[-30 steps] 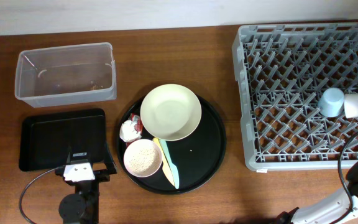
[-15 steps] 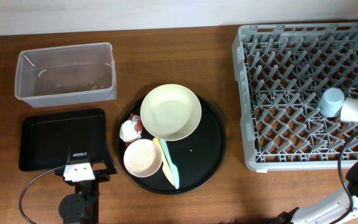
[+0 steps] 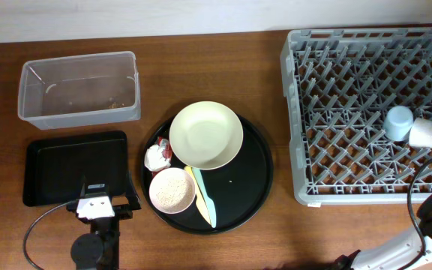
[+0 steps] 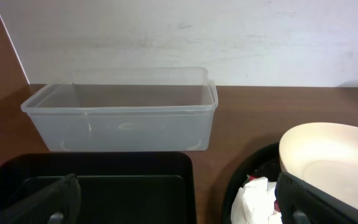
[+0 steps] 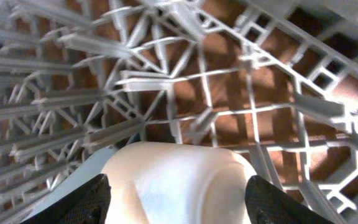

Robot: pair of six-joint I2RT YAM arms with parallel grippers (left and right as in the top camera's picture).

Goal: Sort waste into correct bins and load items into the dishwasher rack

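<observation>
The grey dishwasher rack [image 3: 351, 90] stands at the right with a light blue cup [image 3: 399, 123] in it. My right gripper [image 5: 178, 198] is part open around a white cup [image 5: 179, 168], tilted low over the rack grid [image 5: 185, 81] beside the blue cup; the white cup also shows in the overhead view [image 3: 430, 133]. My left gripper [image 3: 100, 202] is open and empty by the black rectangular tray [image 3: 58, 161]. The clear tub [image 3: 79, 90] lies behind it. The cream plate [image 3: 205, 135], the bowl of rice grains [image 3: 172, 190], the wrapper [image 3: 157, 156] and the utensils [image 3: 205, 199] sit on the round tray.
The round black tray [image 3: 253, 169] lies mid-table between the bins and the rack. In the left wrist view the clear tub [image 4: 123, 115] is straight ahead, with the wrapper [image 4: 253, 199] and the plate [image 4: 334, 162] at the right. A cable loops near the rack's front right corner [image 3: 418, 184].
The white cup has shifted slightly down and left in the rack and tipped further onto its side. The left arm and everything on the round tray have stayed still.
</observation>
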